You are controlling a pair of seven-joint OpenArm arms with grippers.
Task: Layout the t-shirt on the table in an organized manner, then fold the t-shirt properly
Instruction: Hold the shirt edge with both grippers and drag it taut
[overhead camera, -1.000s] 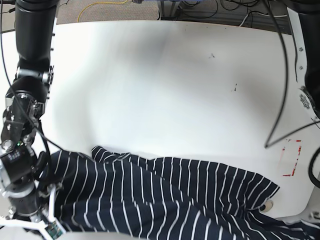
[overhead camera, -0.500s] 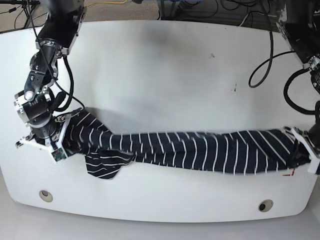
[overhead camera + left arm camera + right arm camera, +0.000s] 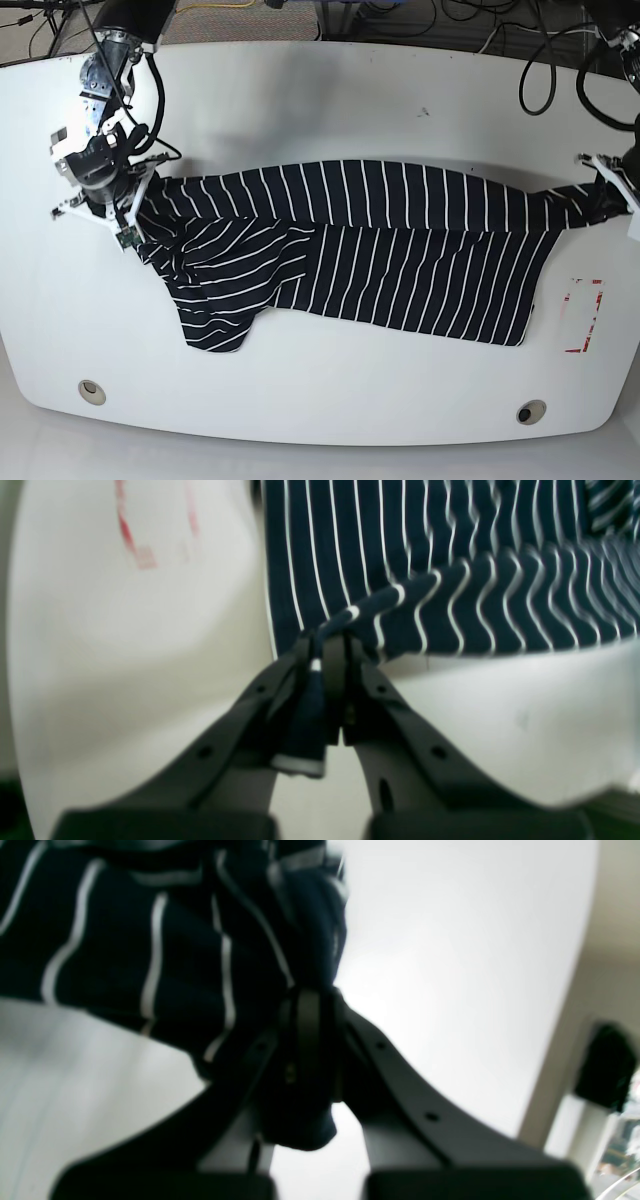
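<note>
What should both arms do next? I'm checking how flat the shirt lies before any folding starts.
Probably pull the two claws a little farther apart and lower the cloth. The left claw and right claw are each shut on an end of the t-shirt, which is stretched across the table, yet the part near the right claw lies bunched and folded over itself.

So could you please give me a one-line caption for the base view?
Both tools, left and right, hold the striped t-shirt stretched across the white table.
</note>
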